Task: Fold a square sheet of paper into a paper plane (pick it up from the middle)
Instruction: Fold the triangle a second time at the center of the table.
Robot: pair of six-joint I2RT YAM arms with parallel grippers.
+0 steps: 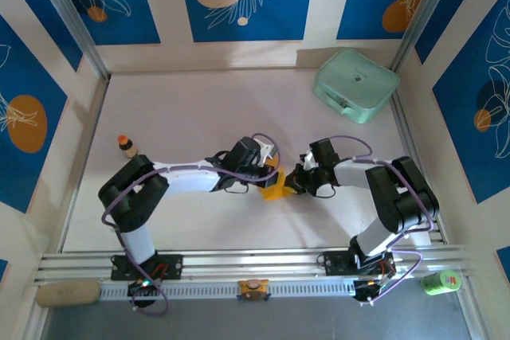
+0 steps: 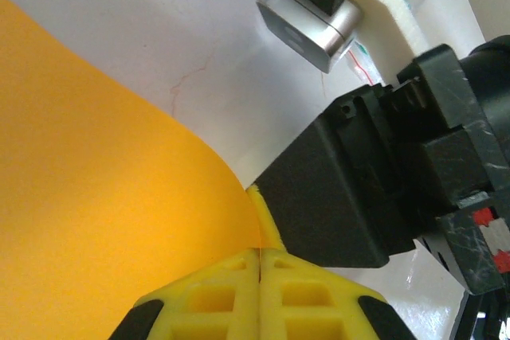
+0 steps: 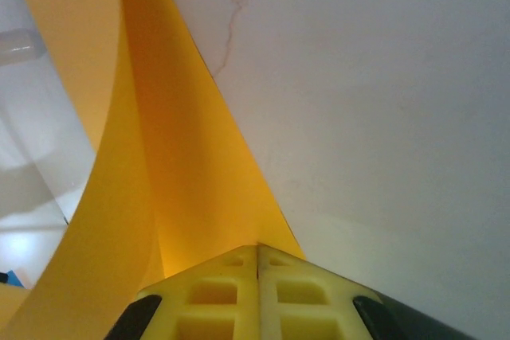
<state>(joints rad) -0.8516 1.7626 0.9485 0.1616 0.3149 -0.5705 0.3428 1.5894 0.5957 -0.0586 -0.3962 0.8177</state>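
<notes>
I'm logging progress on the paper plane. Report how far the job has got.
Done: the square sheet of paper is gripped; the left gripper and the right gripper are both shut on it. In hand: the sheet curves between them, seemingly a first fold forming. Left: no sharp crease or pointed shape shows yet, so nearly all the folding remains.

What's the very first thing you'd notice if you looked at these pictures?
The bright orange-yellow paper jumps out first, in the middle of the table, pinched from both sides by the left gripper and the right gripper, both shut on it. Next comes the mint-green case in the far right corner, and a small brown bottle with an orange cap near the left edge.
</notes>
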